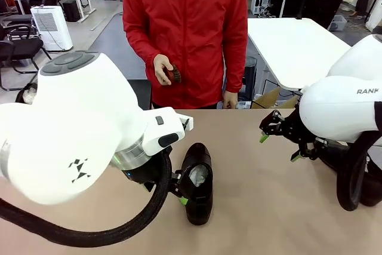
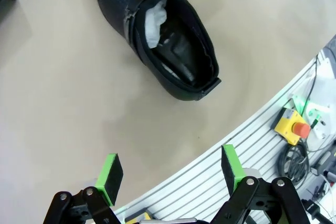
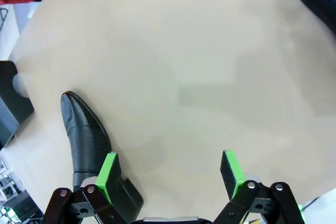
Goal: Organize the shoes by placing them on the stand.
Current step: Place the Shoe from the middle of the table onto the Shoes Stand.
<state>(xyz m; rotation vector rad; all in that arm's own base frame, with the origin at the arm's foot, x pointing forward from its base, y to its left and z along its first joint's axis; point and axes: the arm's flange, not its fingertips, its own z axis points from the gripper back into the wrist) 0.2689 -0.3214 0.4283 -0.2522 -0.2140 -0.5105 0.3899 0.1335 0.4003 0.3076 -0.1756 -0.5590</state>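
Plainly, left pincer (image 2: 170,174) wide open (holding nothing), shoe (image 2: 168,40) lying beyond it, untouched, right pincer (image 3: 170,174) equally open, empty.

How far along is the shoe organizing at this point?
Done: nothing evident. The shoe, stuffed with paper, lies on the bare table. In hand: nothing is gripped. The left gripper is open near the shoe's heel, apart from it, and the right gripper is open and empty above the table. Left: the whole pick and placement of this shoe.
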